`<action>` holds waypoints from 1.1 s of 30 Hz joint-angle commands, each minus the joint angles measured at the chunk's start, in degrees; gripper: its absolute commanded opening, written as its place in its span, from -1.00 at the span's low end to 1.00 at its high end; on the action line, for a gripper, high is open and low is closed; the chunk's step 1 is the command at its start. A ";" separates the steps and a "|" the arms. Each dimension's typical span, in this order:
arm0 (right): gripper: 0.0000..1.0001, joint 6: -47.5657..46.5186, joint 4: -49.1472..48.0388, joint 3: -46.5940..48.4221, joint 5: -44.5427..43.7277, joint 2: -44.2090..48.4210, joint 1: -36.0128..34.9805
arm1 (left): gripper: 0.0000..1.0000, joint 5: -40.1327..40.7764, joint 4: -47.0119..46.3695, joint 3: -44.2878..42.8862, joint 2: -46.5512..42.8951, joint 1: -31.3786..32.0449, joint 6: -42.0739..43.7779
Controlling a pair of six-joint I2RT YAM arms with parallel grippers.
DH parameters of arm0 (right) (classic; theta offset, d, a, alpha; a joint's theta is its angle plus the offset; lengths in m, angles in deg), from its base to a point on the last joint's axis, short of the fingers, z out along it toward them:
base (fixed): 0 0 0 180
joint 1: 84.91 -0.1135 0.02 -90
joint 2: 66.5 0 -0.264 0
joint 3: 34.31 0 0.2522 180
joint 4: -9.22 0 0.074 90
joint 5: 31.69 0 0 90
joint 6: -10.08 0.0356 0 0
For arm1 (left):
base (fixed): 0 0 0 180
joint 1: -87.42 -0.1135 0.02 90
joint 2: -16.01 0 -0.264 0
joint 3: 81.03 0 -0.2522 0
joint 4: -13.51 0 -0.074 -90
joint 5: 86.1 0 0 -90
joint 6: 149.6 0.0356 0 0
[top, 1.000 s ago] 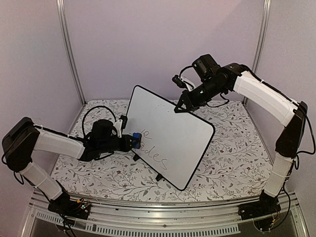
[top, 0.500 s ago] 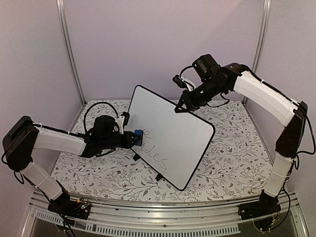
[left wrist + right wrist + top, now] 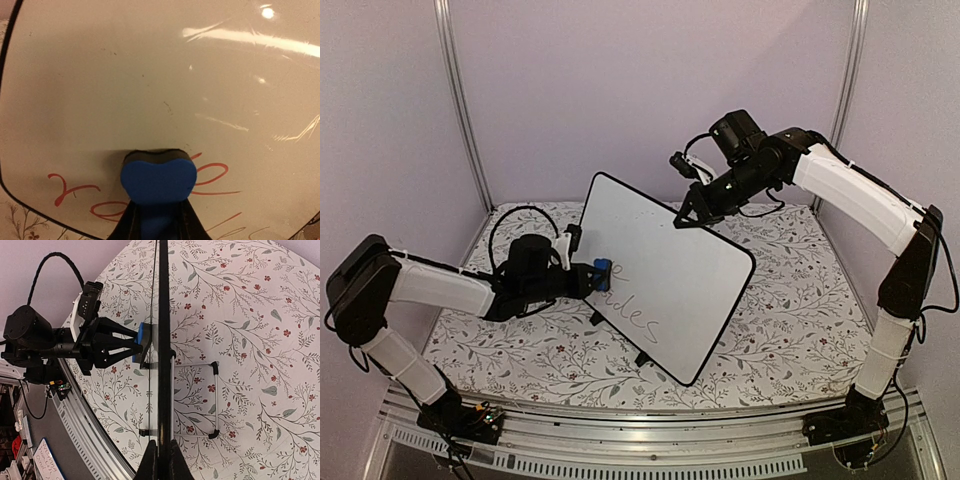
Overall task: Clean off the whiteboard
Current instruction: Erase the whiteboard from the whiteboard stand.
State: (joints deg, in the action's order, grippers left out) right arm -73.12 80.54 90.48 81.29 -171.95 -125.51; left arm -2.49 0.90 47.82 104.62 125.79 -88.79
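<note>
My left fingers (image 3: 586,280) sit at the near left, pinching a blue eraser (image 3: 602,274) between them. The eraser's flat end is pressed against the face of the whiteboard (image 3: 670,265), at the upper edge of the handwriting (image 3: 638,315) on the board's lower left part. The whiteboard stands tilted on its small black feet in the middle of the floral surface (image 3: 800,300), face turned toward the left; a thin wire prop (image 3: 215,400) shows behind it on the right side. Farther back, my right fingers (image 3: 687,217), reaching from the far right, are squeezed together on the board's top rim, pinching it.
</note>
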 commanded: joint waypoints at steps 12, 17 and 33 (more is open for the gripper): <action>-1.00 -5.58 3.19 -1.16 3.47 -0.55 -2.56 | -1.00 -0.47 -1.02 2.22 0.69 1.76 -1.35; -1.00 -5.58 3.25 -1.12 3.70 -0.76 -2.54 | -1.00 -0.32 1.02 -2.13 1.66 2.27 -0.14; -1.00 -5.58 3.22 -0.73 3.91 -1.33 -2.55 | -1.00 0.95 2.83 -3.64 1.49 2.46 0.56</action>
State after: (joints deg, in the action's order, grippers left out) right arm -72.42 80.72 90.48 80.99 -171.95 -125.29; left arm -1.99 5.08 44.11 105.28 127.25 -88.58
